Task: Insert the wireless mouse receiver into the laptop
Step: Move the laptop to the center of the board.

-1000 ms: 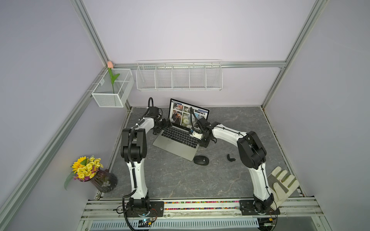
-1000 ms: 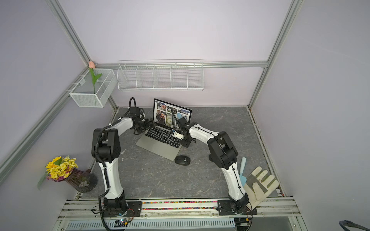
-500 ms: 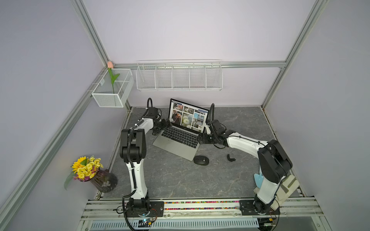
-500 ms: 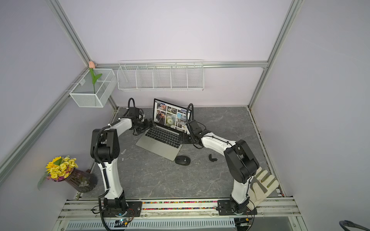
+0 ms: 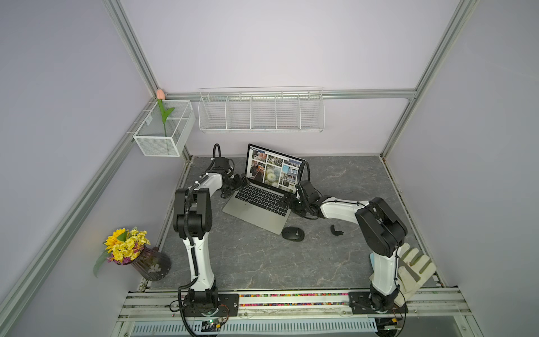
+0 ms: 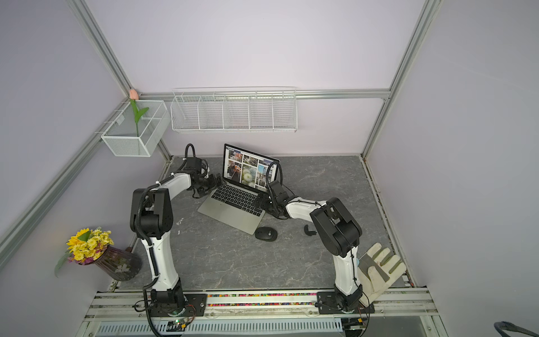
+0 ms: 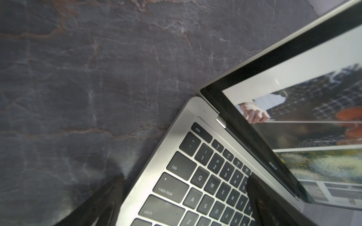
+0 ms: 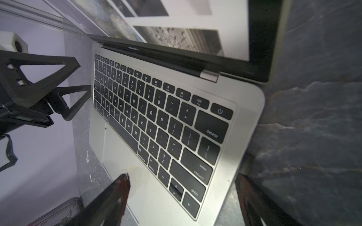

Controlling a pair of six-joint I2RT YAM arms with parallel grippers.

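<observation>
The right gripper (image 8: pixel 182 176) stood with its jaws spread wide and held nothing, straddling the right edge of the laptop (image 8: pixel 241 125) beside the keyboard. One finger (image 8: pixel 109 199) hung over the palm rest and the other was off the laptop's right edge, above the grey stone-patterned table (image 8: pixel 313 137). The wireless mouse receiver was too small to make out for certain. Only a dim dark spot (image 8: pixel 243 163) against the laptop's right edge, just by that outer finger, might have been it. The left gripper (image 7: pixel 186 177) was likewise wide open and empty, astride the laptop's left rear corner, one finger (image 7: pixel 101 203) over the table and the other above the keyboard. In both top views the two grippers flanked the open laptop (image 5: pixel 256 210) (image 6: pixel 230 213), whose lit screen showed a grid of photos. A flat oval black mouse (image 5: pixel 292 233) lay just off the laptop's front right corner, and a black hook-shaped cover piece (image 5: pixel 336 230) lay further right of it, apart from both. On the wall behind the laptop hung a white wire rack (image 5: pixel 261 111) split into compartments. Behind and to the laptop's left, a white mesh basket (image 5: pixel 163 140) held a single pink tulip (image 5: pixel 164 116) standing upright. Well to the laptop's front left, a dark ribbed vase (image 5: pixel 148 264) held a bunch of yellow flowers (image 5: pixel 125 243). Well to its front right lay a pale work glove (image 5: pixel 414 267).
</observation>
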